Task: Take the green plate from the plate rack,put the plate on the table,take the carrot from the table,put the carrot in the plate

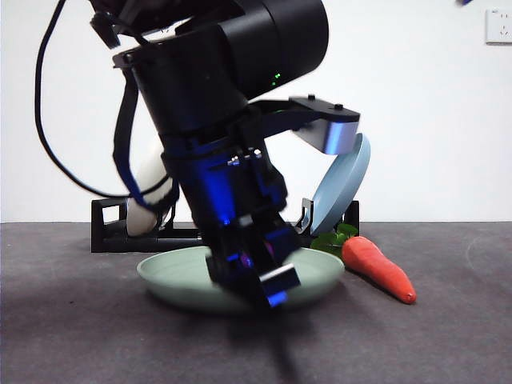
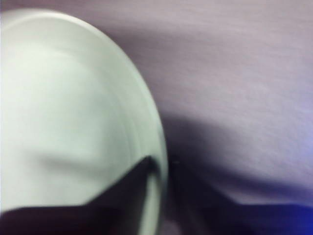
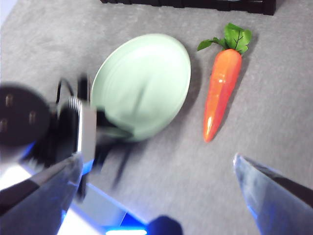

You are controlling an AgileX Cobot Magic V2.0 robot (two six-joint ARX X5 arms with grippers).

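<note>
The green plate [image 1: 176, 276] [image 3: 146, 78] lies flat on the table [image 1: 80, 336] in front of the plate rack [image 1: 108, 224]. My left gripper [image 1: 256, 276] [image 2: 161, 164] comes down from above onto the plate's near rim. Its jaws are shut on that rim, one inside the plate [image 2: 63, 112] and one outside. The carrot [image 1: 380, 268] [image 3: 220, 93] lies on the table just beside the plate, apart from it, with its leaves toward the rack. My right gripper [image 3: 156, 166] hovers open above the table, near both plate and carrot, holding nothing.
A blue plate [image 1: 344, 184] leans in the rack's right end and a cream-white plate [image 1: 148, 192] stands in its left end, partly hidden by the left arm. The rack [image 3: 195, 4] runs along the back of the table.
</note>
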